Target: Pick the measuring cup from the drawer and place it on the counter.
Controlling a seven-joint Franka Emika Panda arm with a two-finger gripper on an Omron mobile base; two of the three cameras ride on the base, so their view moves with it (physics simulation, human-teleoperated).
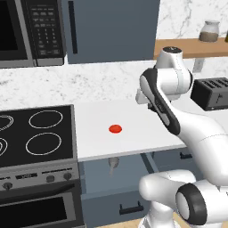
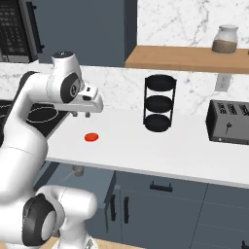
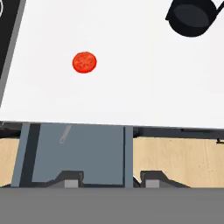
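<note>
White arm folded high, wrist bent downward, end effector [image 3: 105,180] fingers apart, holding nothing

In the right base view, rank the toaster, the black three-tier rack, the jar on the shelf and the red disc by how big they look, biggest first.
1. Black three-tier rack and toaster: roughly alike, the rack taller and the toaster wider, so I won't rank them.
2. Jar on the shelf, though it sits farther back.
3. Red disc.
</note>
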